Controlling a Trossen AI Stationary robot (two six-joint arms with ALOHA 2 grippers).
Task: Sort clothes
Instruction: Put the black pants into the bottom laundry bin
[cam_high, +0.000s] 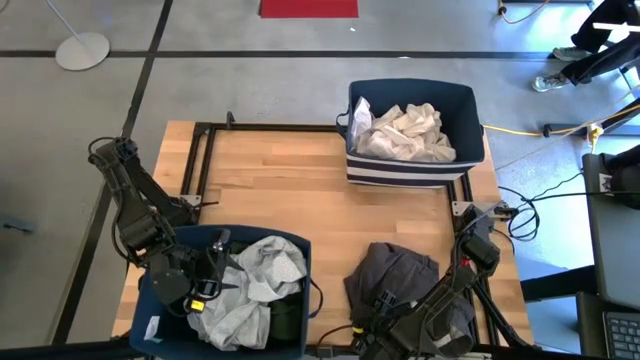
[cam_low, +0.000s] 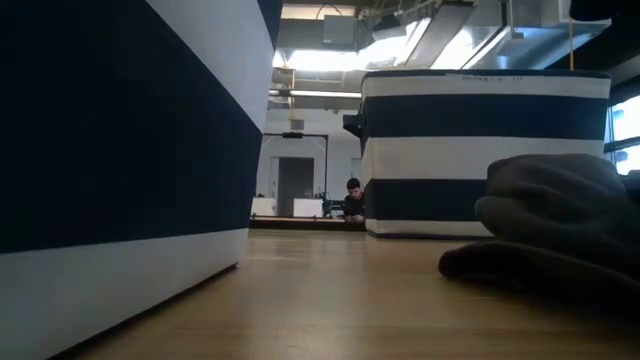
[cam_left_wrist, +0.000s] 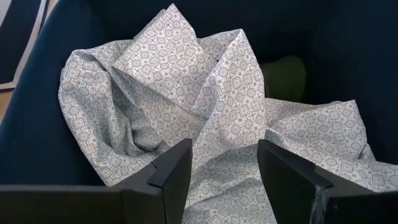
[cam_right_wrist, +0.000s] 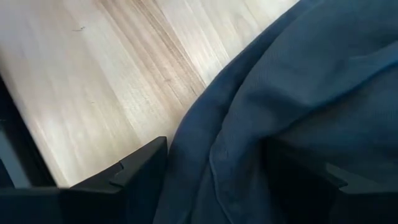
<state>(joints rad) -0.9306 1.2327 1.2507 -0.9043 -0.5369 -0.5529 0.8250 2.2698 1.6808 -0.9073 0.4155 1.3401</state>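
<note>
A dark grey garment lies crumpled on the wooden table near its front edge, right of centre. My right gripper is low over the garment's near edge, open, with a ridge of the cloth between its fingers. My left gripper hangs open over the navy bin at the near left, just above a light grey patterned cloth heaped inside. A dark olive green piece shows behind that cloth. White and cream clothes fill the striped navy bin at the far right. My right gripper comes at the dark grey garment's near edge slanting down from above, one finger over the bare wood beside the cloth and the other over the cloth. I cannot tell whether the fingers touch the fabric.
Bare wood lies between the two bins and left of the dark grey garment. In the low view the near bin's wall fills the left and the far bin stands behind. A person sits far off in the room.
</note>
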